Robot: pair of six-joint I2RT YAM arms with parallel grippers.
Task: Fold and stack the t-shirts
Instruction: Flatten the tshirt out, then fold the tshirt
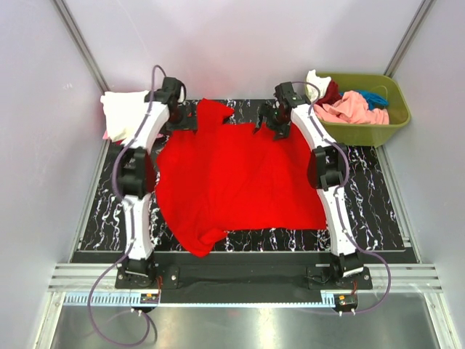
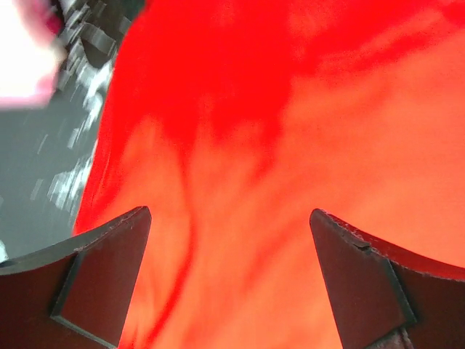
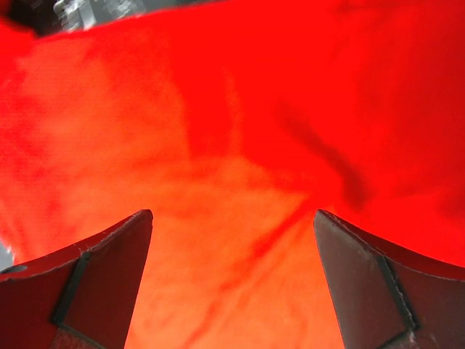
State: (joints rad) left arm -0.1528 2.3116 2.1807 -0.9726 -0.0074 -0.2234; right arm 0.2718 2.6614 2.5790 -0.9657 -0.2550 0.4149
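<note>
Top view. A bright red t-shirt (image 1: 232, 178) lies spread over the black marbled counter (image 1: 370, 196) between the two arms. Its near left corner is bunched close to the counter's front edge. The left gripper (image 1: 183, 120) and the right gripper (image 1: 270, 122) sit over the shirt's far edge, one at each far corner. A cream-white t-shirt (image 1: 125, 113) lies folded on a stack at the far left, just beside the left arm. An olive-green bin (image 1: 363, 133) stands at the far right and holds a pink t-shirt (image 1: 352, 107), a dark red t-shirt (image 1: 332, 91) and a teal t-shirt (image 1: 374, 97). A piece of white cloth (image 1: 316, 78) hangs over the bin's left rim.

Left wrist view. The left gripper (image 2: 229, 280) is open, with its two dark fingers (image 2: 102, 283) spread wide and nothing between them. The red t-shirt (image 2: 290, 109) fills the view beneath it. The counter (image 2: 51, 167) shows at the left, and a blurred pale mass sits in the upper left corner.

Right wrist view. The right gripper (image 3: 232, 280) is likewise open and holds nothing. Wrinkled red t-shirt (image 3: 218, 109) covers nearly the whole view. A sliver of counter (image 3: 87, 11) shows at the top left.
</note>
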